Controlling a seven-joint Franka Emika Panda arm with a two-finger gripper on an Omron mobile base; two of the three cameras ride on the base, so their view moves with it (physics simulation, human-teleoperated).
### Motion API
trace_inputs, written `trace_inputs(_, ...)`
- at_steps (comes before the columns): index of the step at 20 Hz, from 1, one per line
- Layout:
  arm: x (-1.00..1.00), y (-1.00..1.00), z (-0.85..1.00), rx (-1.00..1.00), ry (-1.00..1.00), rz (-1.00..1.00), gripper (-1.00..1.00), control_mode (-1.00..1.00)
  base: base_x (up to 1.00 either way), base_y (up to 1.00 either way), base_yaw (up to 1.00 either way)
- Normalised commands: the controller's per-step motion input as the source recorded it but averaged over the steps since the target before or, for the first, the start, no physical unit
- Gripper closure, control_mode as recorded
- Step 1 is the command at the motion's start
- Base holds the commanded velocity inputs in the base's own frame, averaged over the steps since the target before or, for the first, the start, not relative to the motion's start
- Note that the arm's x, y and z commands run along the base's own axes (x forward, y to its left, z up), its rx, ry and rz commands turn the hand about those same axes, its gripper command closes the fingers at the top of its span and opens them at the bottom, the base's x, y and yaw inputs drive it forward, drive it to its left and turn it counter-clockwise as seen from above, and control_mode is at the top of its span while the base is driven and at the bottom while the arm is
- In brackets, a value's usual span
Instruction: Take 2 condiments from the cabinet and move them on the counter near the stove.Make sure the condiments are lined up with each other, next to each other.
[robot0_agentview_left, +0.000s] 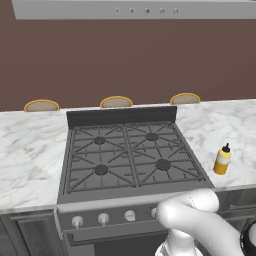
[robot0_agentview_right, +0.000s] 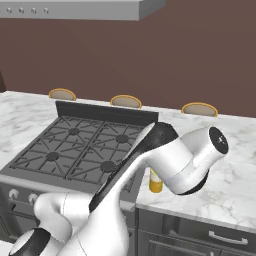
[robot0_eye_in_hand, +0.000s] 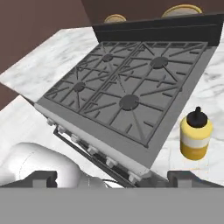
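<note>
The yellow squeeze bottle (robot0_agentview_left: 222, 160) is stood on the white marble counter (robot0_agentview_left: 30, 155), just beside the stove (robot0_agentview_left: 127, 155), on the same side as the arm in the left base view. It is seen again in the hand view (robot0_eye_in_hand: 196, 139), near the stove's front corner w/ the knobs. It was prob. put there because the task asks for both condiments near the stove, & a free bit of counter is left next to it for the 2nd one.

The bottle is upright. Its long axis runs straight up from the counter, flat bottom down, dark pointed nozzle up. No tilt can be seen.

The gripper (robot0_eye_in_hand: 113, 177) is held off to the right of the stove, apart from the bottle, w/ nothing in it. The two finger tips (robot0_eye_in_hand: 43, 178) are set as wide as they go. Nothing is touched by them. This is judged to be a hand that is done w/ the bottle.

The pepper mill & cabinet are not spoken for here, so approx. half the task is judged to be left
</note>
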Motion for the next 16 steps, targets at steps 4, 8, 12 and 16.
trace_inputs(4, -0.13, 0.79, 0.23, -0.31, 0.18, -0.23, -1.0, -1.0, 0.0, 0.0, 0.0)
trace_inputs(8, 0.0, 0.83, 0.01, -0.23, 0.02, -0.21, -1.0, -1.0, 0.0, 0.0, 0.0)
trace_inputs(12, 0.19, 0.79, -0.14, -0.15, 0.04, -0.17, -1.0, -1.0, 0.0, 0.0, 0.0)
trace_inputs(16, 0.12, 0.88, -0.08, -0.09, -0.07, -0.1, -1.0, -1.0, 0.0, 0.0, 0.0)
